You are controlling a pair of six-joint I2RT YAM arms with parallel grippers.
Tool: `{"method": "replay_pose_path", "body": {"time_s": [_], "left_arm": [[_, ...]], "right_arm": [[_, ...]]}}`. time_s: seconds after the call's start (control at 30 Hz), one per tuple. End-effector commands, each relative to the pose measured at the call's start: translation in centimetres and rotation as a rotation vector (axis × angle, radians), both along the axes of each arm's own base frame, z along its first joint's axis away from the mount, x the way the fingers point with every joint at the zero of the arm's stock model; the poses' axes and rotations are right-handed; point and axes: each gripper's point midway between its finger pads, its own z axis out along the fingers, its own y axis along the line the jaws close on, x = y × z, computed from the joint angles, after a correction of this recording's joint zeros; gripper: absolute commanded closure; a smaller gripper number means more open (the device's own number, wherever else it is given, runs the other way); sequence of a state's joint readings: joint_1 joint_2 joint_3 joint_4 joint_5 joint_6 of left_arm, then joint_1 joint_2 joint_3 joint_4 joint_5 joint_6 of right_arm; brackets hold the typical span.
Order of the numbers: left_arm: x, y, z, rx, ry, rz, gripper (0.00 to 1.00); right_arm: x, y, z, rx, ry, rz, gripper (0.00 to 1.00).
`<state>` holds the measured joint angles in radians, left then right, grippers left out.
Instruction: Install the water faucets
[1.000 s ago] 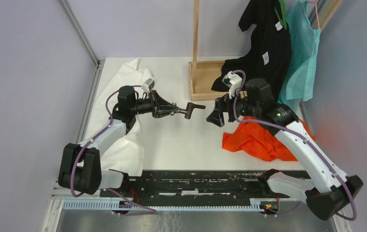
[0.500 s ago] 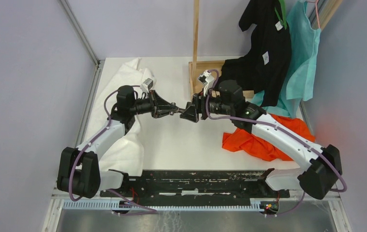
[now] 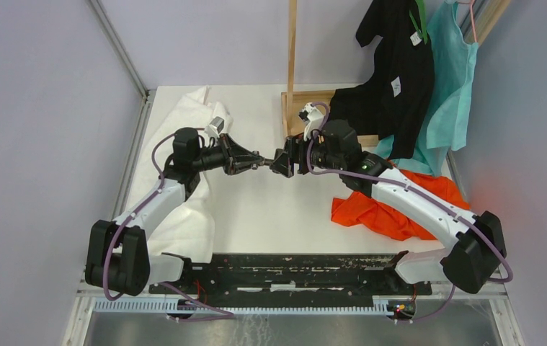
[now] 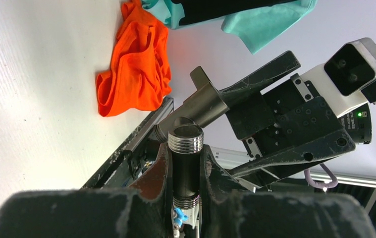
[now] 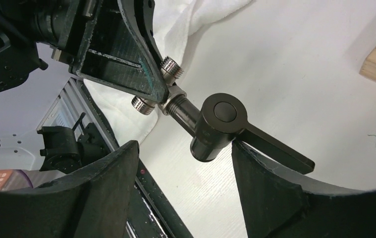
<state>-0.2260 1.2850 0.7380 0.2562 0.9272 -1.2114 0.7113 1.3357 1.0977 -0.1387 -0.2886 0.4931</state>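
Left gripper point(image 3: 257, 163) first: it's clamped tight on the threaded fitting point(image 4: 186, 166), with the bar crosswise in my pinch so both threaded ends poke out past the pads. From those fingertips the stem runs straight out, away from my left wrist. It ends in the handle piece point(image 5: 220, 124), a stubby round head with a flat lever point(image 5: 275, 146) off one side. The two parts look joined at the stem, can't tell how snug tho.

Moving right: my right gripper point(image 5: 183, 151) is nose to nose with the left one, jaws spread and straddling that round head. One pad point(image 5: 255, 168) looks like it's touching the head and the other shows a gap, so nothing's gripped on that side yet. The whole faucet hangs in the air between my two grippers.

What matters imo: the stem's long axis points from my left fingertips right into the right jaws. My right gripper is the one at the head, so I reckon it closes and twists around that axis while the left braces. The lever sticks out past the pad and might snag.
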Motion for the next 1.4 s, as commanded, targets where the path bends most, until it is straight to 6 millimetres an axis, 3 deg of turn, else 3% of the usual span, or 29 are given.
{"method": "replay_pose_path", "body": {"time_s": [0.0,0.23,0.43,0.67,0.9,1.37], "left_arm": [[-1.5,-0.5,3.5,-0.038,-0.155,-0.092,0.97],[-1.5,-0.5,3.5,-0.037,-0.156,-0.091,0.97],[-1.5,-0.5,3.3,-0.037,-0.152,-0.092,0.97],[-1.4,-0.5,3.3,-0.036,-0.153,-0.09,0.97],[-1.4,-0.5,3.4,-0.036,-0.154,-0.089,0.97],[-1.3,-0.5,3.1,-0.033,-0.15,-0.087,0.97]], "right_arm": [[-0.2,0.2,4.4,0.09,-0.117,0.035,0.25],[-2.5,3.5,6.7,0.247,-0.015,0.229,0.25],[-2.3,3.1,7.5,0.256,-0.053,0.202,0.25],[-4.2,4.2,9.5,0.307,-0.02,0.344,0.25],[-4.6,4.1,10.8,0.332,-0.037,0.358,0.25],[-6.3,3.8,12.2,0.337,-0.037,0.438,0.25]]}}
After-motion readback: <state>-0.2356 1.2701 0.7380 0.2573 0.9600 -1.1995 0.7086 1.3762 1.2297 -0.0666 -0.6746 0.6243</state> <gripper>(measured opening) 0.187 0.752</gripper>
